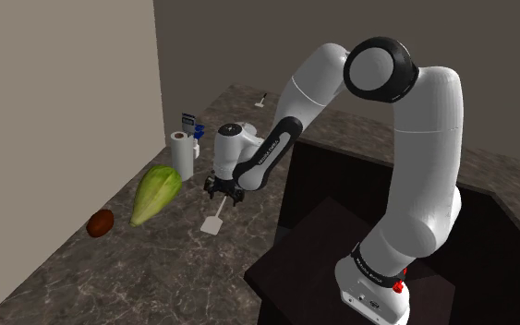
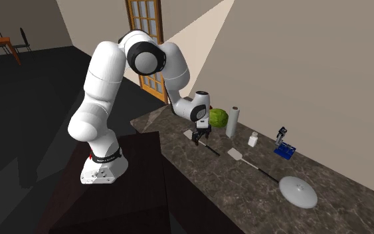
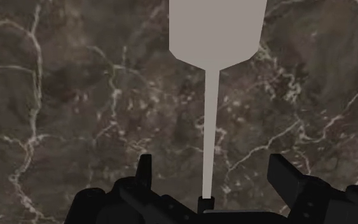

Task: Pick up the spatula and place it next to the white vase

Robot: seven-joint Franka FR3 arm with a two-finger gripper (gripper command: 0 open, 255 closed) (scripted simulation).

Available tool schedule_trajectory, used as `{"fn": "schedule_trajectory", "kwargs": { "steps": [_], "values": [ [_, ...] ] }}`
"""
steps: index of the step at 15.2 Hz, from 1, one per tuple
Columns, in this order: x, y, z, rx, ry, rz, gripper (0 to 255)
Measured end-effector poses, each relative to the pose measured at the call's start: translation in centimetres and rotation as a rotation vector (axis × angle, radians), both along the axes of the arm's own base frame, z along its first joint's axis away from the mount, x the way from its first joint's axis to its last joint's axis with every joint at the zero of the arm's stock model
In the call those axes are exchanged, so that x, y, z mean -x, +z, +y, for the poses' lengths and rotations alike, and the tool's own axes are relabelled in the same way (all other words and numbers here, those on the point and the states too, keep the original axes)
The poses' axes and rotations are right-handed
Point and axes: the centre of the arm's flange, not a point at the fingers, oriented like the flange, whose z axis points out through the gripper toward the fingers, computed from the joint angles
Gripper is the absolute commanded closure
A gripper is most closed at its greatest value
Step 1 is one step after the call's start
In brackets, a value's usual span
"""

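On the dark marble worktop, just beside the lettuce, lies the spatula. Its pale blade points toward the shoulder view's bottom edge & its thin neck runs under the gripper.

In the wrist view the gripper is released. Its fingers stand apart w/ the neck of the spatula btw. them, touching neither. So the step in hand is, I think, the grasp.

To do it well: descend until the pads are level w/ the neck, keep it centred, then close slowly. The neck is thin & may slip, so lift only when the hold is firm. The blade end will prob. sag.

The small white vessel, likely the vase, stands well apart, past the paper roll.
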Motion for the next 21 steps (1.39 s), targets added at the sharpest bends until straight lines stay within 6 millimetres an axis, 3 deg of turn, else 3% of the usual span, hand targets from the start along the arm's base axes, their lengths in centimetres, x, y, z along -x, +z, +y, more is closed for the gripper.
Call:
{"fn": "schedule_trajectory", "kwargs": {
  "steps": [3, 4, 14, 21],
  "values": [
    [0.0, 0.0, 0.0, 0.0, 0.0, 0.0, 0],
    [0.0, 0.0, 0.0, 0.0, 0.0, 0.0, 255],
    [0.0, 0.0, 0.0, 0.0, 0.0, 0.0, 255],
    [-0.1, 3.1, 0.0, 0.0, 0.0, -0.001, 255]
  ]
}}
